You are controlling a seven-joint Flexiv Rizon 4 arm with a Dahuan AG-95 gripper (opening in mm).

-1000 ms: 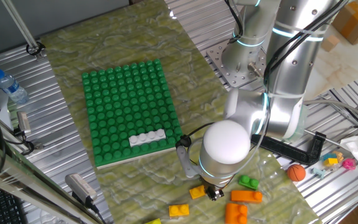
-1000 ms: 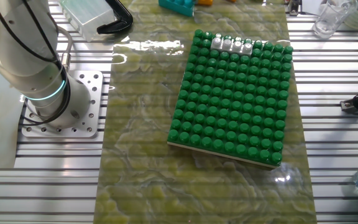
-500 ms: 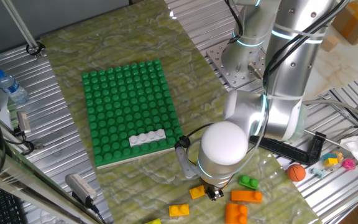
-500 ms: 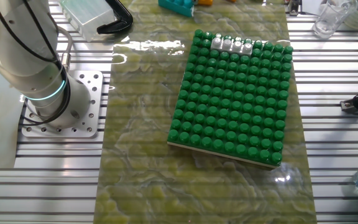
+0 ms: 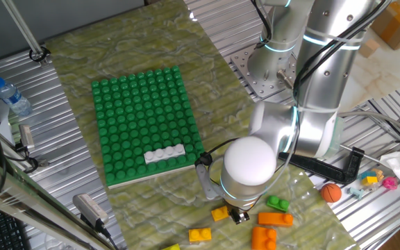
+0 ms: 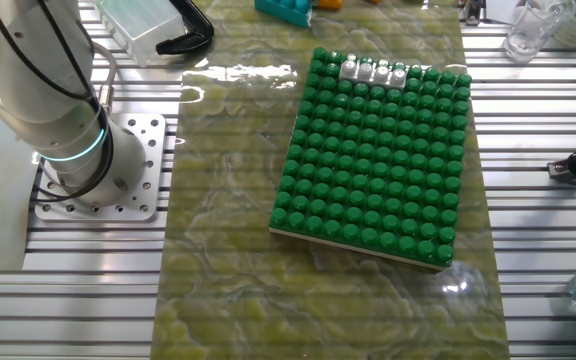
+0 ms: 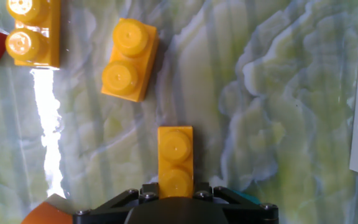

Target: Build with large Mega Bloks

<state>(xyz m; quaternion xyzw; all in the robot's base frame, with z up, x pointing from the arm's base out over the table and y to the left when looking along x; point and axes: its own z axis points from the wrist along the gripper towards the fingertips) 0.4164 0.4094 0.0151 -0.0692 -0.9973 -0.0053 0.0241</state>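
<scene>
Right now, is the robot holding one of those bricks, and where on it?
It cannot be told. In the hand view a yellow two-stud brick lies with its near end at the gripper, but the fingers' contact is hidden.

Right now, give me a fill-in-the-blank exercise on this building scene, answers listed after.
1. The only brick on the green baseplate is ____ in colour.
2. In the hand view, the brick nearest the gripper is ____.
3. That brick shows ____ studs.
4. The small orange ball lies ____ the mat, on the metal table.

Answers: white; yellow; two; off
</scene>
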